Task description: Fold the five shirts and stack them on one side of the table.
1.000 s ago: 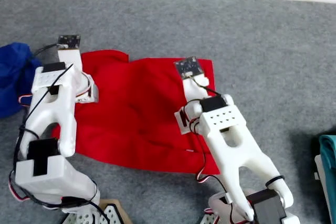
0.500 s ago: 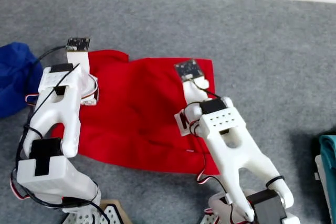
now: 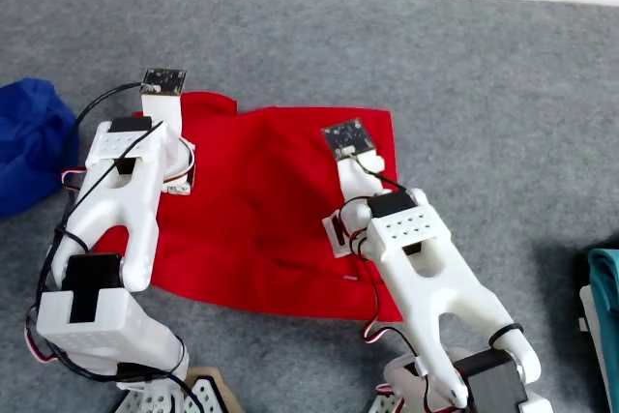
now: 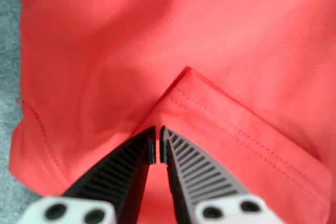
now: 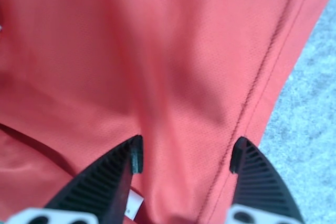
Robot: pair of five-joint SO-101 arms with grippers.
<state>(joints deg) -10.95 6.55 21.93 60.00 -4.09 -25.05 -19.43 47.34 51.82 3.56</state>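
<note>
Nearest me, the two white arms lean out from their bases over the grey table point(image 3: 484, 65). The red shirt point(image 3: 261, 210) lies between them, spread in a rough rectangle. That's the one being worked on.

The right claw point(image 5: 186, 153) hangs wide open just above the cloth, close inside the stitched hem on the shirt's right side, with bare table showing past the seam. It has hold of nothing. I'd guess it sits there so it can drop onto that edge.

Farther out, over the shirt's left part, about midway between its far and near edges, the left claw point(image 4: 157, 142) is pinched nearly closed. A ridge of red fabric by a hem runs right up into its tips. It looks to have no fold of the shirt nipped there, though the tips hide the actual bite. Taking hold of that side would make sense if both sides are to be lifted and carried over together.

Off to the left edge sits a bunched blue shirt point(image 3: 29, 142), near the left arm and not folded. A teal cloth point(image 3: 604, 282) peeks in at the right edge, well apart from the red one.
</note>
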